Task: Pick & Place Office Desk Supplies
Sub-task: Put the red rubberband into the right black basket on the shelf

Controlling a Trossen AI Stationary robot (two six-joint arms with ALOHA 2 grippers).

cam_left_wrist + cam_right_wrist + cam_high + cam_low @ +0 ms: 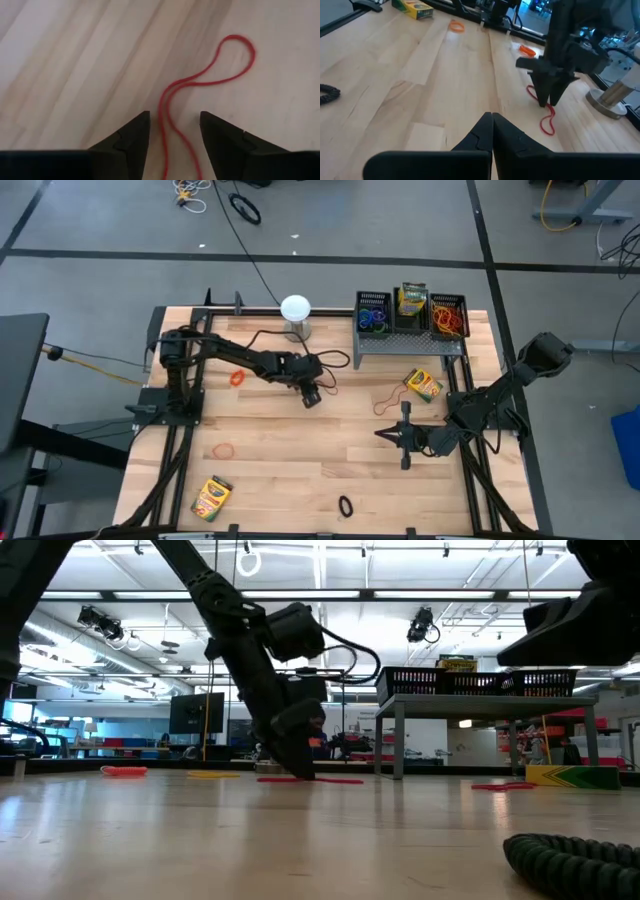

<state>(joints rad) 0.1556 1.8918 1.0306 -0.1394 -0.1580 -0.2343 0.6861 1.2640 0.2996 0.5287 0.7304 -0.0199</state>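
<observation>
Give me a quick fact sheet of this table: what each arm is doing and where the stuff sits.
left end effector: down at mid-table, fingers apart astride a red band
right end effector: shut, empty, waiting at the right side
riser: back right, carrying three bins
bin contents: bands in the outer two, a crayon box in the middle one
loose crayon boxes: one in front of the riser, one at the front left
globe: back centre
other loose bands: orange, black
</observation>
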